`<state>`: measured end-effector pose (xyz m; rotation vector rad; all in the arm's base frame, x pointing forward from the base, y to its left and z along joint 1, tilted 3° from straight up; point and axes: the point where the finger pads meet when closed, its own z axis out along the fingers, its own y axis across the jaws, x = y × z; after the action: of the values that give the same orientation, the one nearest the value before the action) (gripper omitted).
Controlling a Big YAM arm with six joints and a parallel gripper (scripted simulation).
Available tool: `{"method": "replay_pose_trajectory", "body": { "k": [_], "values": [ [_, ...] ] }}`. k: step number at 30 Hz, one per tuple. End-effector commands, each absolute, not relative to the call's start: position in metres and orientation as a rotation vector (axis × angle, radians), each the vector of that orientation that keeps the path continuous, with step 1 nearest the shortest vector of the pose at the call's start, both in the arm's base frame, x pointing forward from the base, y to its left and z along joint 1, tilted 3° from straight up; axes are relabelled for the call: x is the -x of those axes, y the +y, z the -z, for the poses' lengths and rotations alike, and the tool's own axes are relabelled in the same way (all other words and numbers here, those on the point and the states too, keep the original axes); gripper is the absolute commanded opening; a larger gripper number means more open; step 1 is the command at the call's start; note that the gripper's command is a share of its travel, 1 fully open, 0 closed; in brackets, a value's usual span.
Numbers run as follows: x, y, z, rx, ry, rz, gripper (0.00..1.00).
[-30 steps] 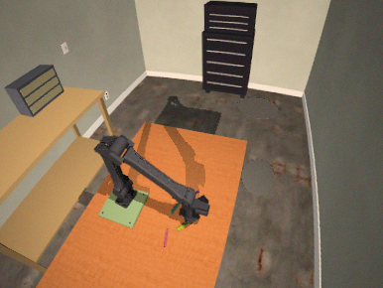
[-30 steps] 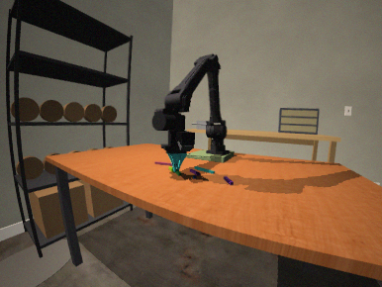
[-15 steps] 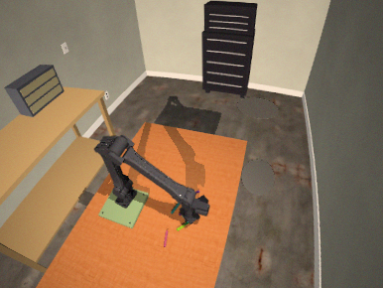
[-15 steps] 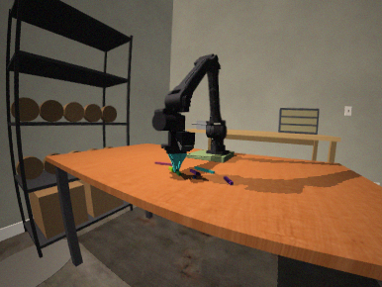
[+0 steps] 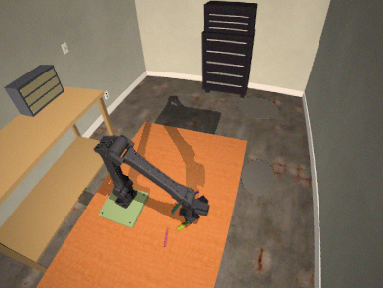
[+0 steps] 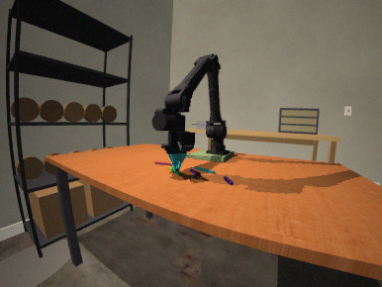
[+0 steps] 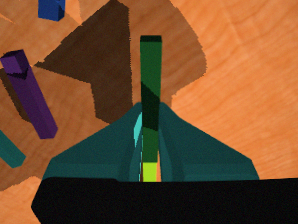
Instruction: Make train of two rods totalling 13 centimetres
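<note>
Pinching the green rod point(image 7: 151, 65) at centre of the wrist view, the nearly closed gripper point(image 5: 188, 220) point(image 6: 176, 170) point(image 7: 150, 111) had it seemingly lined up with the lime rod point(image 5: 182, 226) point(image 6: 170, 168) point(image 7: 150, 172); release and withdrawal remained.

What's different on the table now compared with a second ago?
Nothing visibly changed. The arm and gripper hold the same pose, fingers at the green rod. The lime rod, pink rod and turquoise rod lie where they did.
</note>
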<state>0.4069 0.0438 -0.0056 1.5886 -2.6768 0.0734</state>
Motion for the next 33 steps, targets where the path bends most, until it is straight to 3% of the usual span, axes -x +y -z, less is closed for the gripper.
{"method": "replay_pose_trajectory", "body": {
  "k": [1,33],
  "values": [
    [-0.4147,0.0481,-0.0036,-1.607,-2.705,-0.093,0.04],
    [-0.4173,0.0501,-0.0039,-1.607,-2.707,-0.094,0.04]
  ]
}}
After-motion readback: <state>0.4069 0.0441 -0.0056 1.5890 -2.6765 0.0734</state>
